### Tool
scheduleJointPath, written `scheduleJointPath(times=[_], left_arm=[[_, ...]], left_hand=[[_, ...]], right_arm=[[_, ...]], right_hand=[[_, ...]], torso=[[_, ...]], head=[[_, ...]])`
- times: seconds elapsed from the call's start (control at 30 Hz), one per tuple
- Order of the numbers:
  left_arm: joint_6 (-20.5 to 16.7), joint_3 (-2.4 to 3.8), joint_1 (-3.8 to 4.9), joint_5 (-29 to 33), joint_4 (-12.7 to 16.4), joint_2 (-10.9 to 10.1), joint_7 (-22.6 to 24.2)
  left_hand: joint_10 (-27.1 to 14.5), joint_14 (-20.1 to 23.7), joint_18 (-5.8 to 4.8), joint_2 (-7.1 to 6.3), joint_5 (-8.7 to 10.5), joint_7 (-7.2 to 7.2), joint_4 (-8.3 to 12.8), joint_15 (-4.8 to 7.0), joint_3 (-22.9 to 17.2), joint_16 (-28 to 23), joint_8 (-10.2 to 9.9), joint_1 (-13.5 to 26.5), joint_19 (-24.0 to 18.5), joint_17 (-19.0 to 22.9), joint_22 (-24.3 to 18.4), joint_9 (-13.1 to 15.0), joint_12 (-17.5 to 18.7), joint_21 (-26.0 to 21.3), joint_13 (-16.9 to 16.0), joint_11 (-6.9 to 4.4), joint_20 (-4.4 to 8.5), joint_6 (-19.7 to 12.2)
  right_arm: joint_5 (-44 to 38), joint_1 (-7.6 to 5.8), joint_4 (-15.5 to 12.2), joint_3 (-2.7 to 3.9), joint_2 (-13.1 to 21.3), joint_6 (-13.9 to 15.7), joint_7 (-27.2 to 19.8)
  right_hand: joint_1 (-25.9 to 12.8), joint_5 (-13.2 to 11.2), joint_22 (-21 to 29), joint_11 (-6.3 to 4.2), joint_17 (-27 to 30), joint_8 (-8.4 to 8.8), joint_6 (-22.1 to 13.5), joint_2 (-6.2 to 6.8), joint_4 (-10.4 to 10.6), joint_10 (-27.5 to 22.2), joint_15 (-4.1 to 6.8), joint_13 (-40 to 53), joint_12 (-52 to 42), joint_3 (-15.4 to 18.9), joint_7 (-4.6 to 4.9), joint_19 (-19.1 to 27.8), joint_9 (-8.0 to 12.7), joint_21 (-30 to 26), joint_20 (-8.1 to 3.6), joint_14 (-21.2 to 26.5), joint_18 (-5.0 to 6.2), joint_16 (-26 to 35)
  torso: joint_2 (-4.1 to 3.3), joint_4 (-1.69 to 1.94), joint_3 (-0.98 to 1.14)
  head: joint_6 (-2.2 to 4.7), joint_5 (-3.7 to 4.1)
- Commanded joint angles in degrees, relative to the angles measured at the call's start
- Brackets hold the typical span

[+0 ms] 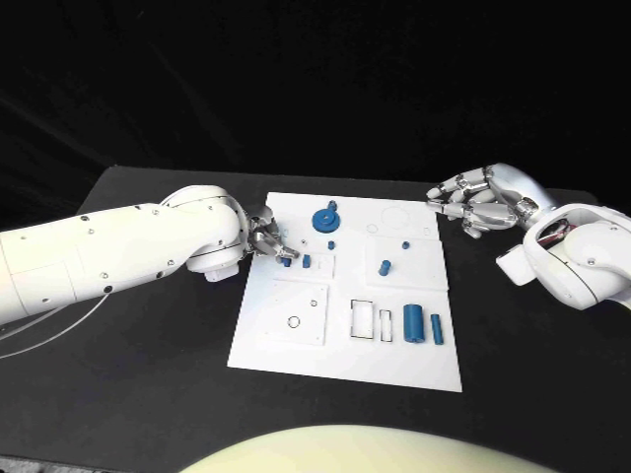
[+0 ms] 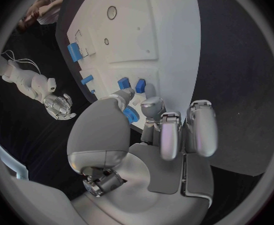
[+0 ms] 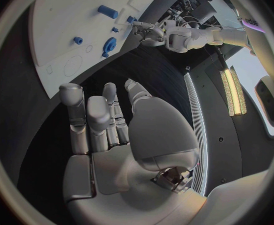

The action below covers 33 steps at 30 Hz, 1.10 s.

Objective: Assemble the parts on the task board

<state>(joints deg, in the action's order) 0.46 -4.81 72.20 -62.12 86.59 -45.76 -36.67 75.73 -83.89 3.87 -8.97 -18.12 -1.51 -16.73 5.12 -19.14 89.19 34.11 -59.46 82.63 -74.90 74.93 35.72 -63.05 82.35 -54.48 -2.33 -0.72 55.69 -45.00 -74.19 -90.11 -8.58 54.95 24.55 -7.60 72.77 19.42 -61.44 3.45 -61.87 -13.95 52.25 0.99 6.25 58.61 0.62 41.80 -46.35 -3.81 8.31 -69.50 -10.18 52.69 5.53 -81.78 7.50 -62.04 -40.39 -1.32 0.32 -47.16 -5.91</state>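
Even overhead light makes the white board (image 1: pixel 347 296) bright against the black table (image 1: pixel 145 394); shadows are faint. Wrist views bend straight edges; a lit strip (image 3: pixel 232 90) glares beyond the right hand (image 3: pixel 121 135).

The left hand's fingers (image 2: pixel 151 110) partly hide a small blue part (image 2: pixel 131 115).

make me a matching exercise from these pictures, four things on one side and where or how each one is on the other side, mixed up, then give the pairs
Things:
1. left hand
2. right hand
3. blue gear
4. two long blue blocks

Places or states:
A. side by side near the task board's near right corner
B. on the far middle of the board
C. off the board, beyond its far right corner, holding nothing
D. at the board's left edge, fingertips above a small blue part

Pairs: 1-D, 2-C, 3-B, 4-A
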Motion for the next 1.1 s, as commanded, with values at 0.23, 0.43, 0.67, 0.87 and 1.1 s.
scheduleJointPath(times=[0.23, 0.43, 0.67, 0.87, 1.1], left_arm=[[-0.23, 0.05, -0.02, 0.39, 0.48, -0.14, 0.02], [-0.52, 0.08, -0.02, 0.32, 0.5, -0.41, -0.07], [-2.03, 0.78, -0.01, 0.41, 1.27, -1.33, 0.83], [-7.08, 1.78, 0.15, 3.03, 2.66, -2.53, 4.39], [-14.88, 2.59, 0.9, 6.11, 3.44, -3.06, 14.07]], left_hand=[[0.52, -5.88, -0.92, 0.43, -0.31, 0.05, -0.08, 0.33, 0.44, 0.27, 0.16, 0.15, 0.66, -14.32, 2.5, 0.11, -0.41, 0.46, -0.3, -0.06, 0.05, 0.52], [0.54, -5.88, -0.94, 0.47, -0.31, 0.08, -0.08, 0.35, 0.5, 0.26, 0.2, 0.14, 0.72, -14.31, 2.6, 0.13, -0.42, 0.52, -0.29, -0.09, 0.06, 0.57], [0.45, -5.87, -0.9, 0.32, -0.21, 0.05, -0.13, 0.4, 1.43, 0.26, 0.25, 0.71, 0.68, -14.3, 2.47, 0.24, -0.23, 0.46, -0.01, -0.09, 0.17, 0.53], [-2.94, -5.84, -0.05, 0.82, 0.07, -0.72, -0.02, -0.06, 6.22, 0.19, -0.17, 3.78, -1.47, -14.21, -1.38, 0.56, 4.46, -1.99, 5.7, 0.57, 0.1, -1.61], [-17.35, 3.98, 4.74, 2.37, -0.07, -5.02, 0.64, -3.62, 9.6, -15.62, -2.09, -2.83, -16.67, 5.04, -26.55, -0.7, 14.12, -20.97, 16.33, 4.61, -2.67, -11.48]], right_arm=[[-0.45, 0.08, 0.06, 0.03, -0.03, 0.05, -0.44], [-0.45, 0.1, 0.04, 0.03, -0.01, 0.05, -0.43], [-0.45, 0.13, 0.13, 0.03, -0.01, 0.06, -0.42], [-0.45, 0.25, 0.44, 0.03, -0.16, 0.04, -0.44], [-0.42, 0.5, 0.7, 0.03, -0.22, 0.09, -0.42]], right_hand=[[-0.25, 0.22, 0.04, 0.09, 0.03, -0.39, -0.46, 0.25, 0.2, 0.09, 0.03, -0.1, -0.2, 0.07, 0.06, -0.21, 0.08, -0.21, 0.03, -0.2, 0.68, 0.33], [-0.25, 0.22, 0.04, 0.09, 0.03, -0.39, -0.46, 0.25, 0.2, 0.09, 0.03, -0.1, -0.2, 0.07, 0.06, -0.21, 0.08, -0.21, 0.03, -0.2, 0.68, 0.33], [-0.19, 0.22, 0.08, 0.09, 0.04, -0.4, -0.46, 0.29, 0.16, 0.08, 0.03, -0.12, -0.21, 0.06, 0.06, -0.19, 0.08, -0.28, 0.03, -0.2, 0.69, 0.37], [-0.19, 0.21, 0.13, 0.1, 0.1, -0.4, -0.46, 0.29, 0.17, 0.07, 0.03, -0.12, -0.21, 0.06, 0.07, -0.15, 0.09, -0.35, 0.03, -0.18, 0.71, 0.43], [-0.22, 0.21, 0.25, 0.1, 0.15, -0.4, -0.47, 0.3, 0.18, 0.07, 0.03, -0.13, -0.21, 0.07, 0.07, -0.07, 0.09, -0.51, 0.03, -0.16, 0.74, 0.49]], torso=[[0.02, -0.05, 0.0], [-0.01, -0.04, 0.0], [-0.01, -0.04, -0.01], [0.06, -0.16, 0.01], [-0.03, -0.18, -0.01]], head=[[-0.08, -0.04], [-0.04, -0.05], [0.1, -0.01], [0.32, 0.31], [0.94, 0.92]])
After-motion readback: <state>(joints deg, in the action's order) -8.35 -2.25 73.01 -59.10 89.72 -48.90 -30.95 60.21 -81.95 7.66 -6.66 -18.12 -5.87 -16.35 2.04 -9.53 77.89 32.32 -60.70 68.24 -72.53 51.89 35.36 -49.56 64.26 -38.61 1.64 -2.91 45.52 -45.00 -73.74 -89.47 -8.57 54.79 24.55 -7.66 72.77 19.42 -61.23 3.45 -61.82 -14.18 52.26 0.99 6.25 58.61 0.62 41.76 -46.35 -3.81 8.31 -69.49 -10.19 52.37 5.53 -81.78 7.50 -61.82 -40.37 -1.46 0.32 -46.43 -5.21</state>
